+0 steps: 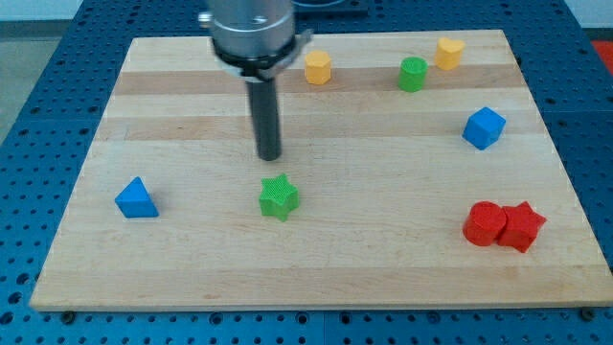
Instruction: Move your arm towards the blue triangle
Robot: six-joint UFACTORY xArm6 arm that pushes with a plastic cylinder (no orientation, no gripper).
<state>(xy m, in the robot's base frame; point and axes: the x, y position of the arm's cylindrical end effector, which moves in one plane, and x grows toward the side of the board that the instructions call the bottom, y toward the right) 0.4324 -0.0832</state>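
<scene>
**Desk:** Where is the arm at this moment?

**Operator:** My tip stands on the wooden board, a little left of the board's middle and in its upper half. There is no gripper on this rig to open or close, only the straight dark rod, and it holds nothing and touches no block. Just below the tip, apart from it, sits the green star.

**Desk:** And the target?

**Operator:** The blue triangle lies near the board's left edge, well apart from my tip, toward the view's left and lower down. Nothing stands between the two.

**Desk:** What else is on the board?

**Operator:** Along the top, an orange-yellow block with a hexagon-like look, a green cylinder and a second yellow block, whose shape I cannot make out. A blue cube is at the right, and a red cylinder touches a red star at lower right. All are far from my path.

**Desk:** Which step is in hand?

**Operator:** As I judge it, the approach is only partly made; the gap to the triangle is not yet closed.

**Desk:** What does the next move call for?

**Operator:** A slide down and to the view's left, on a diagonal. I would bear left early so the rod passes clear of the green star, then slow near the triangle so I arrive beside it and do not knock it.
</scene>
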